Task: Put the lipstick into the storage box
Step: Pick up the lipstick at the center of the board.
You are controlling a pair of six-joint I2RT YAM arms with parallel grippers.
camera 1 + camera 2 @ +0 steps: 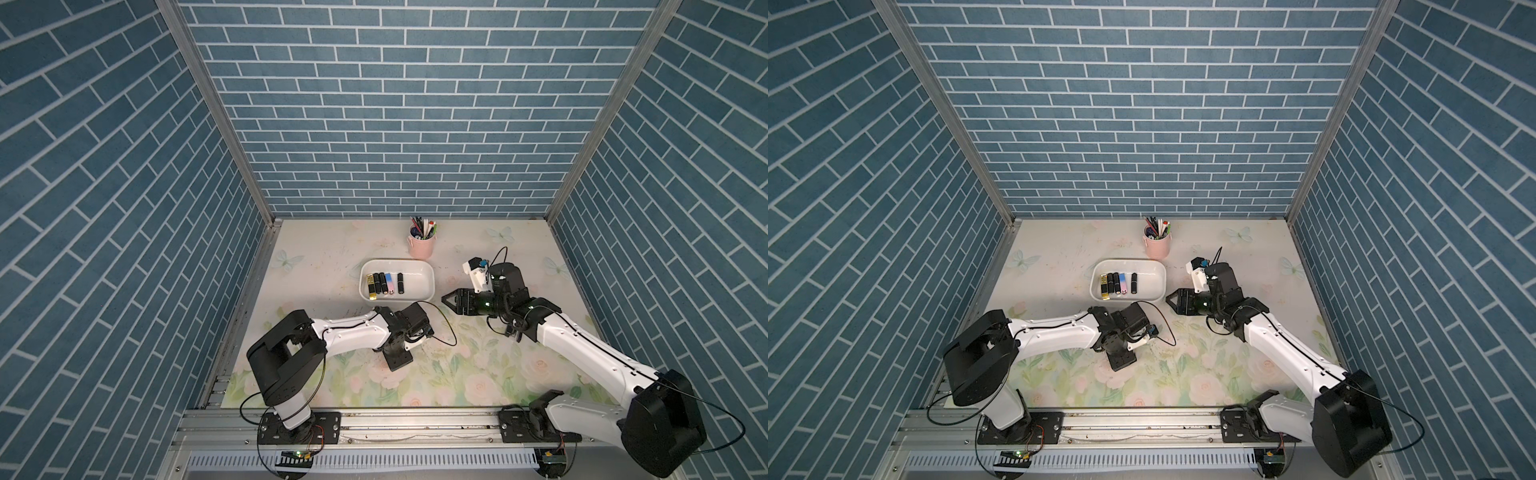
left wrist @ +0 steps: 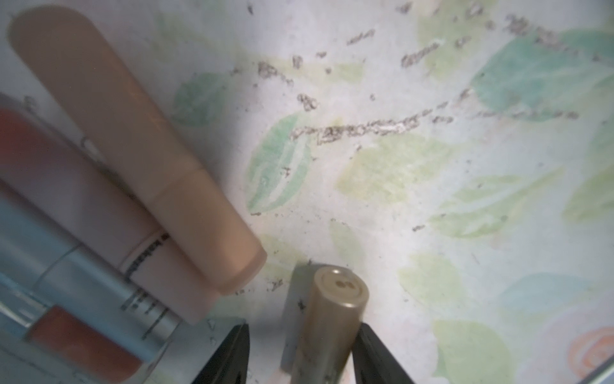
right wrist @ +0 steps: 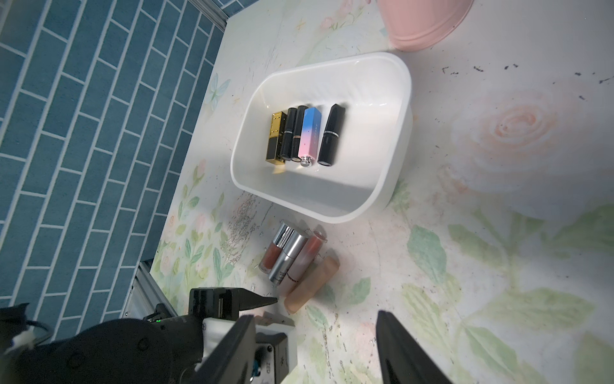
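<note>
An olive-gold round lipstick (image 2: 335, 312) sits between the fingers of my left gripper (image 2: 304, 329). One finger rests against it and the other stands a gap away, so the gripper is open. In both top views this gripper is hidden under its own wrist (image 1: 409, 326). The white storage box (image 1: 419, 280) (image 1: 1152, 282) (image 3: 365, 149) lies just behind it, with several lipsticks (image 1: 384, 284) (image 3: 305, 136) in a row inside. My right gripper (image 1: 446, 300) (image 3: 319, 345) hovers open and empty, right of the box.
A beige tube (image 2: 133, 143) (image 3: 312, 282), a pink gloss tube (image 3: 307, 256) and a silver tube (image 3: 289, 256) lie side by side on the table, between the box and my left gripper. A pink pen cup (image 1: 422, 245) stands behind the box.
</note>
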